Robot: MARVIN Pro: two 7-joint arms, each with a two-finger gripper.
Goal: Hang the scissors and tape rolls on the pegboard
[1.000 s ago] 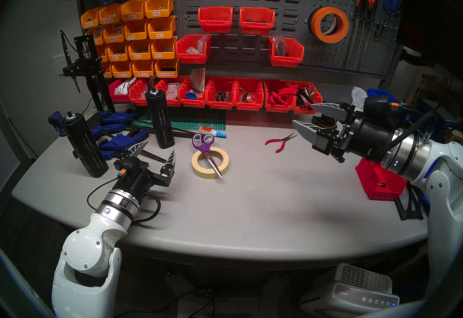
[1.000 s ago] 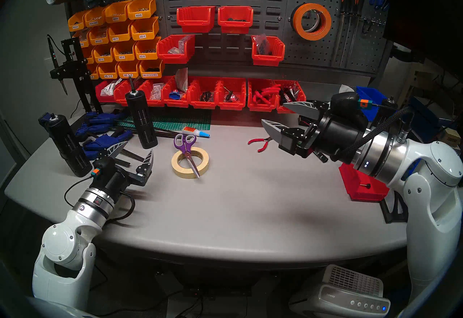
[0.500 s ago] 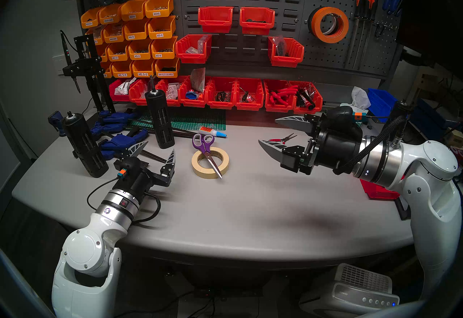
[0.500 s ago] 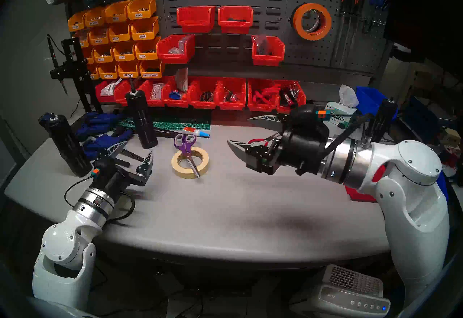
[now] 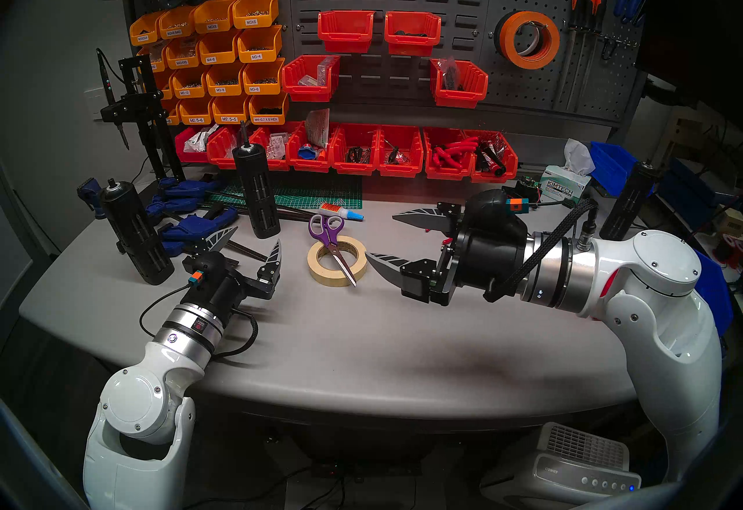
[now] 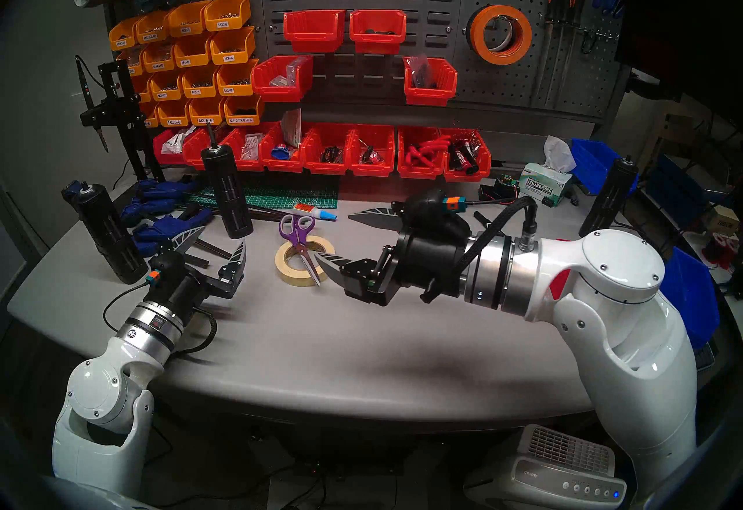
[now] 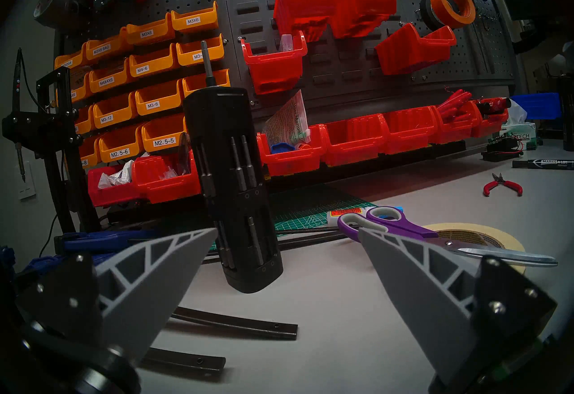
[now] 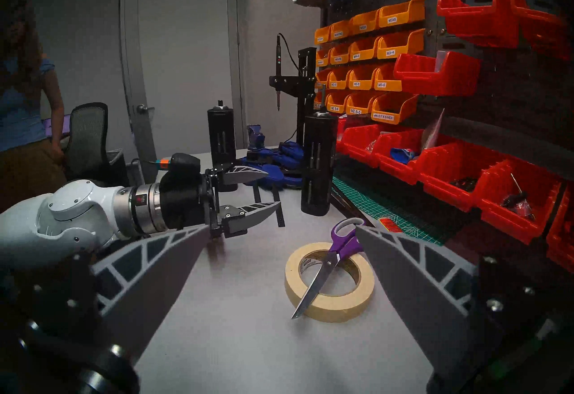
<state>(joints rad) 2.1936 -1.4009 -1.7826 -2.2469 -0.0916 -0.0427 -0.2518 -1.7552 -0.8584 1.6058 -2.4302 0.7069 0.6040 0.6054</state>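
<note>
1. On the grey surface (image 5: pixel 402 336), purple-handled scissors with silver blades (image 5: pixel 335 248) lie across a beige masking tape roll (image 5: pixel 337 262).
2. Right gripper (image 5: pixel 380 236) has its fingers spread wide, empty, well above the table, short of the roll.
3. Left gripper (image 5: pixel 257 236) has its fingers wide, apart from both.
</note>
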